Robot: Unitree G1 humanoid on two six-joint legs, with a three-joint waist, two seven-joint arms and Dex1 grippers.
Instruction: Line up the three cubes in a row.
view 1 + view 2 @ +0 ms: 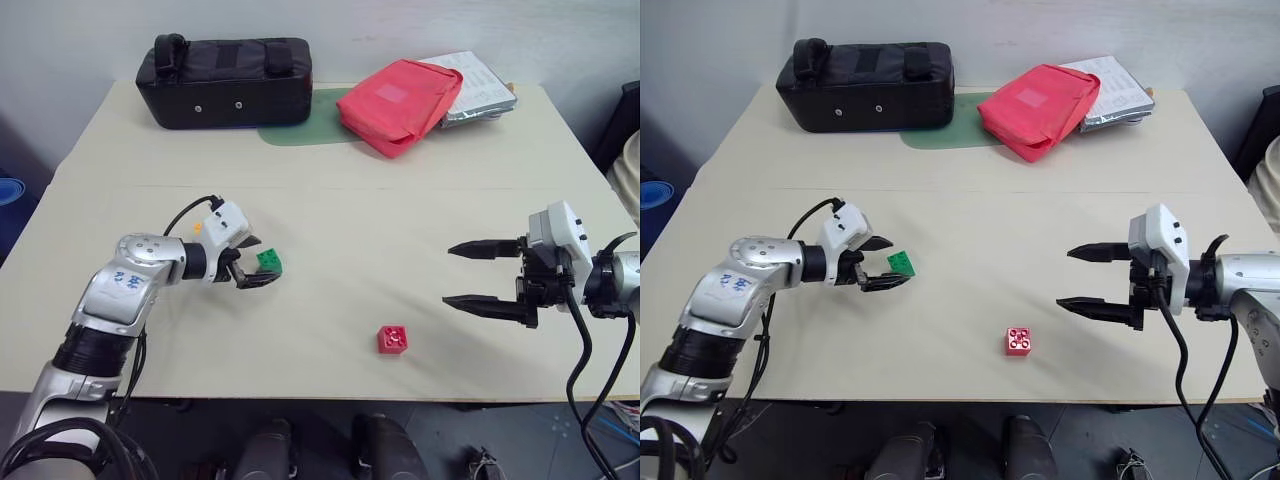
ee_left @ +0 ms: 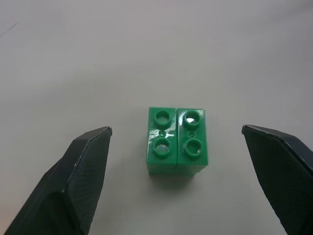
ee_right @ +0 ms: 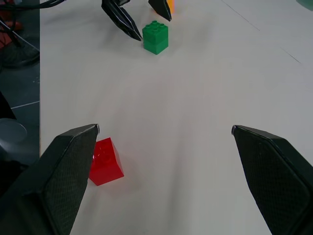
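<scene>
Green cube point(image 2: 177, 141) sits between spread left end effector point(image 2: 176, 161) fingers.
Light, rigid, slick plastic (studded top): pinch its flat sides; right end effector point(image 1: 1095, 282) gapes empty.

Silver arms, black cables, white wrist housings, black claws.

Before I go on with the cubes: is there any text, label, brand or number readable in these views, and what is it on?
No text can be read for certain.
Blue marks on the left arm's silver shell: too blurred to read.
Printed sheets under the red pouch: print too small to read.
Pale patch on the red pouch: no legible writing.
Black case, green cube, red cube: no markings seen.
</scene>
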